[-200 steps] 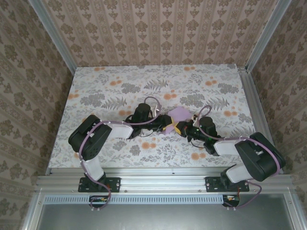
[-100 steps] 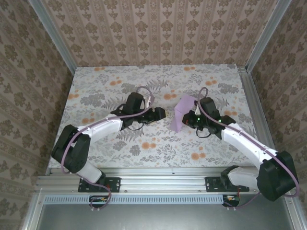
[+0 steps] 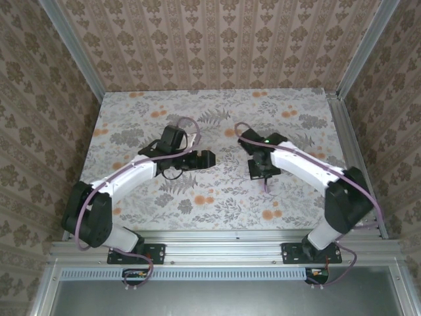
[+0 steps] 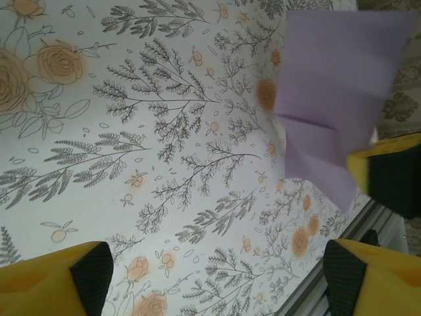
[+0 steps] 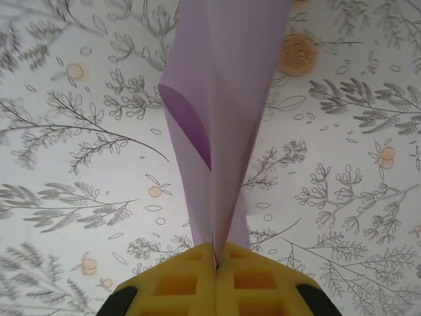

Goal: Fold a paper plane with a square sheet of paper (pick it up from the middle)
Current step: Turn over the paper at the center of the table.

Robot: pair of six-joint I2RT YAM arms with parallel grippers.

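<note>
- The thin lavender sheet of paper [image 5: 223,99], folded along its middle into a narrow double layer, is pinched at one end between the yellow foam pads of the right gripper [image 5: 215,260].
- Those pads are pressed together on the paper with no gap between them.
- In the right wrist view the paper's long axis runs straight out from the fingertips. It is narrowest at the pads and widens toward the far end, where one layer curls open and shows a darker inner face.
- From above, the right gripper [image 3: 260,174] points down at the white floral tablecloth [image 3: 164,197], right of the table's centre. The paper hangs under it, over the cloth, and I cannot tell whether its free end touches the cloth.
- In the left wrist view the lavender paper [image 4: 335,85] shows a crease across it, with a pointed corner low beside the right gripper's yellow pad [image 4: 388,178].
- The left gripper [image 4: 217,276] is spread wide, its two yellow fingertips far apart with only tablecloth between them, and it grasps nothing.
- Seen from above, the left gripper [image 3: 209,158] lies left of centre, aimed toward the right gripper and apart from the paper.
</note>
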